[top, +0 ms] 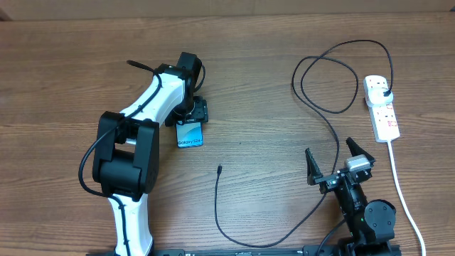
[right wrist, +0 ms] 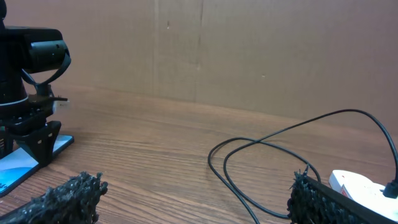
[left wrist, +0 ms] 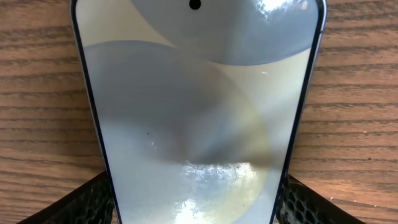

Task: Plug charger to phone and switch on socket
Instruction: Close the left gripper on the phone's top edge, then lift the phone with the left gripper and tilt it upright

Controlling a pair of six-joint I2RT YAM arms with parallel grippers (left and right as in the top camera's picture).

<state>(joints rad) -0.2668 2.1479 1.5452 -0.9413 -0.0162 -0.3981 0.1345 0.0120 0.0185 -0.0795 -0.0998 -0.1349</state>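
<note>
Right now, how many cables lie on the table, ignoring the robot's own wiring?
2. The black charger cable loops from the power strip, far right, to a loose tip mid-scene. The strip's white lead trails down the right side. No others visible.

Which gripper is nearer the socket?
Right. The right gripper is open a short way from the socket, on the robot's side of it and not touching. The left gripper is far across the table, at the phone.

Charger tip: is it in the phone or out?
Out. The charger tip lies loose on the table, apart from the phone.
</note>
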